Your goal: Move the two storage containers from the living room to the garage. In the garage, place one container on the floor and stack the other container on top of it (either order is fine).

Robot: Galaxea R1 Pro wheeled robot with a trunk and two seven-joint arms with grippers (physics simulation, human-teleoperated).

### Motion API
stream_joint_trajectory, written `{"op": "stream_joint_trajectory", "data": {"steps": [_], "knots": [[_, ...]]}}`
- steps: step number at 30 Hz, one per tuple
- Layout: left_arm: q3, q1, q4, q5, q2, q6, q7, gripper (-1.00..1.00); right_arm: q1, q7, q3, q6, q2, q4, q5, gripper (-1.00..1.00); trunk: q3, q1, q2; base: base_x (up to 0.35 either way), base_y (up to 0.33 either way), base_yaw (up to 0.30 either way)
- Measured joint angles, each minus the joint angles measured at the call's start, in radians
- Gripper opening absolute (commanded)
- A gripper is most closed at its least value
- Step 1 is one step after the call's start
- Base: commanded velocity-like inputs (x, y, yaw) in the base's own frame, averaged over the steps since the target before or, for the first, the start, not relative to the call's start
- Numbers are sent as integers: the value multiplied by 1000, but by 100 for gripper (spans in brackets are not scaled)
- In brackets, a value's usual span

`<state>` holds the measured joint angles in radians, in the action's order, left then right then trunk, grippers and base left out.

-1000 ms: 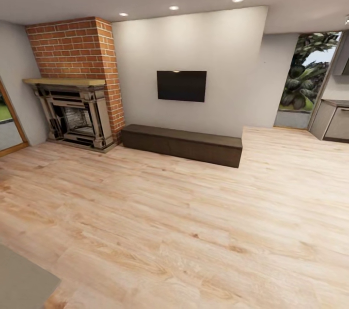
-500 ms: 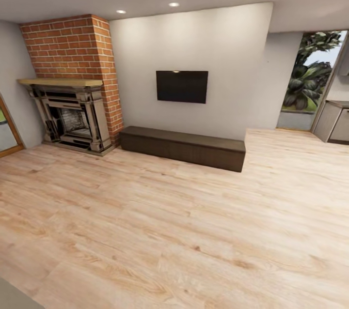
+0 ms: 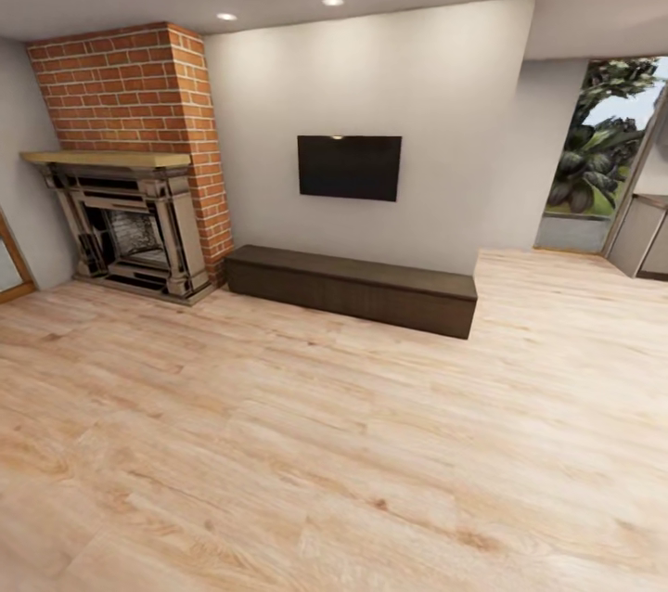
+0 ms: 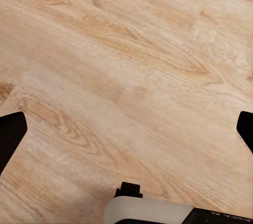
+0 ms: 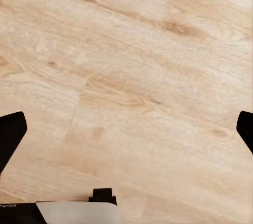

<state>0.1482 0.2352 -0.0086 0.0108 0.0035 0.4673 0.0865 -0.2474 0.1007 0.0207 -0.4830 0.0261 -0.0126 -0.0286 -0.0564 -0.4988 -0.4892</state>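
view has crept toward the tv [image 3: 350,167] wall; fireplace [image 3: 130,223] sits further left now. left gripper [image 4: 126,129] and right gripper [image 5: 126,129] fingers spread wide, empty, over wood floor [image 3: 334,444]. containers out of sight, so probably searching.

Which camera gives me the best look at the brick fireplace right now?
The head view: the brick fireplace stands whole against the far wall, left of the TV and low cabinet. Both wrist views look down at wood floor between wide-open fingers.
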Motion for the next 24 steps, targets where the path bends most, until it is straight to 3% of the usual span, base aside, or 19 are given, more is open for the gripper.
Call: {"op": "stream_joint_trajectory", "data": {"steps": [24], "knots": [[0, 0, 0, 0, 0, 0, 0, 100, 0, 0, 0, 0, 0, 0, 0, 100, 0, 0, 0, 324, 0, 0]]}}
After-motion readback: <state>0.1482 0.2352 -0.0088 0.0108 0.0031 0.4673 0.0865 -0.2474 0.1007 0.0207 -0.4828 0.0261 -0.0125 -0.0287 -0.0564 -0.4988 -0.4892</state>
